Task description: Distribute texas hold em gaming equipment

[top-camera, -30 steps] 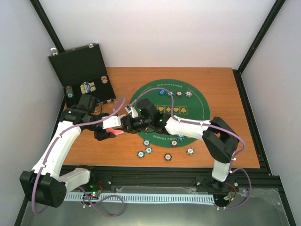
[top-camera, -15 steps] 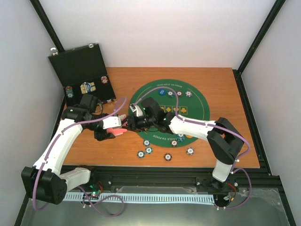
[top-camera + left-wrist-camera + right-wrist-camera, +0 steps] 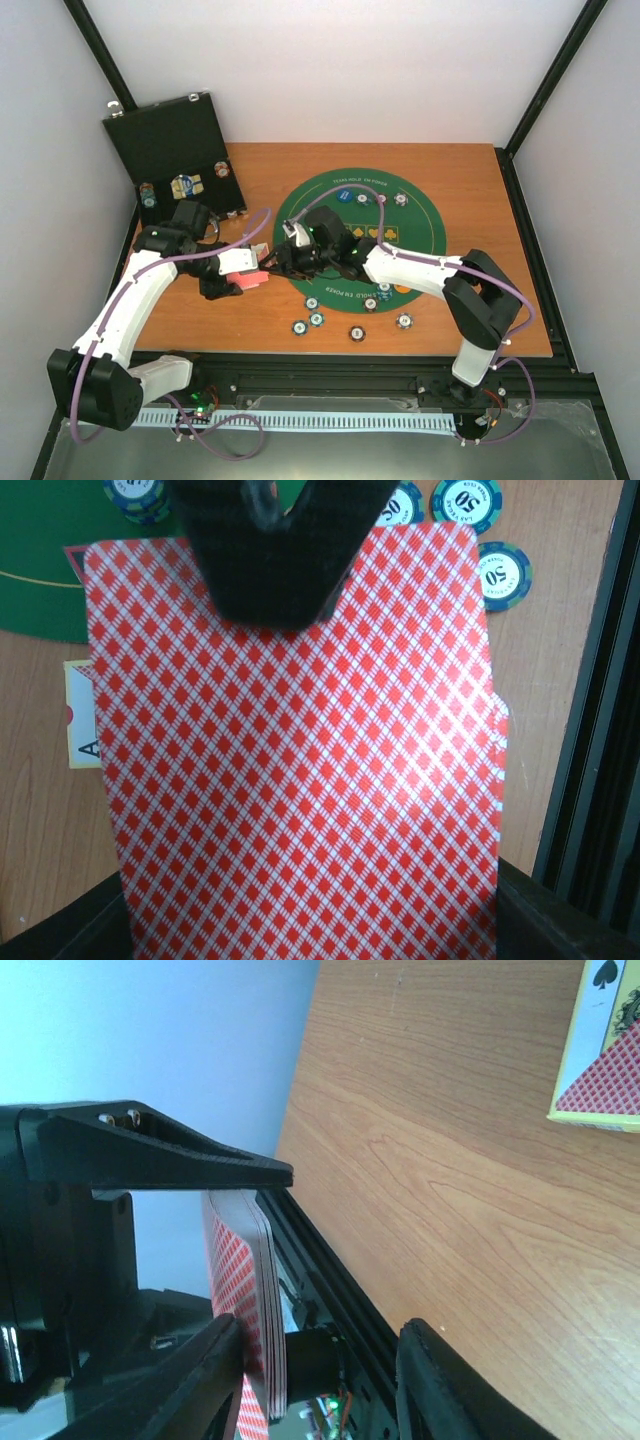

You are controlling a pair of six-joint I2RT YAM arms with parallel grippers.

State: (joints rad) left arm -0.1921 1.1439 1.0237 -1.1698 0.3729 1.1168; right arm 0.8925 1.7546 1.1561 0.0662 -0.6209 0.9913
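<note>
The cards (image 3: 300,780) look like coated paper, smooth, with a soft sheen where light strikes the red lattice backs. The chips (image 3: 503,575) seem to be hard plastic with printed centres. The counter (image 3: 450,1160) is wood-grained, smooth and satin. The mat (image 3: 418,215) is matt green felt. The case (image 3: 160,140) is matt black, and the arms (image 3: 125,300) are glossy white plastic.

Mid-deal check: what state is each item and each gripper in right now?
left gripper: shut on the deck of red-backed cards
right gripper: open, fingers straddling the deck's end
deck of red-backed cards: held clear of the table
black case: open, lid raised
card box: lying flat on the table
poker chips: lying flat, some stacked, by the green mat's near and far edges
</note>
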